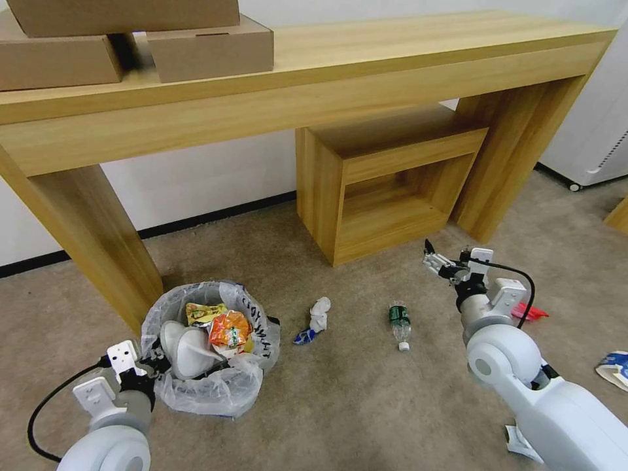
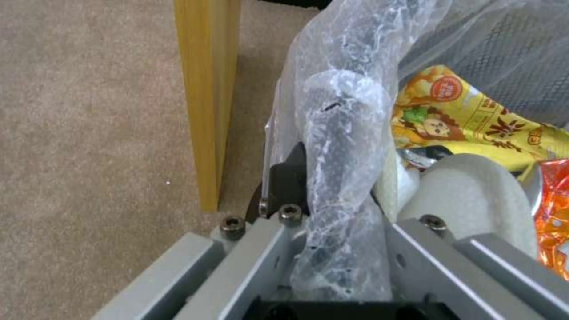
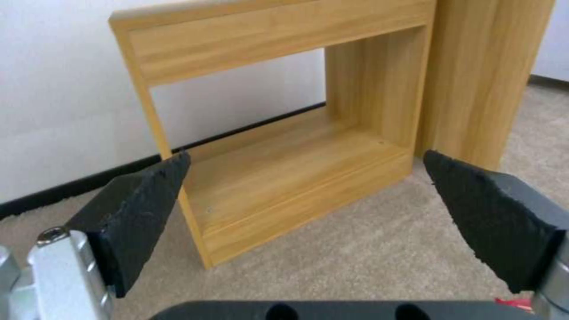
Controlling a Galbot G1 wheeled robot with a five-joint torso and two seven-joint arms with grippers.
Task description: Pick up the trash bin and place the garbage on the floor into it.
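The left tool is clamped on the rim of the trash bin, which sits on the floor by the desk leg. Slippers and wrappers are inside. A tissue and bottle lie nearby. The right tool hangs above, fingers wide apart.
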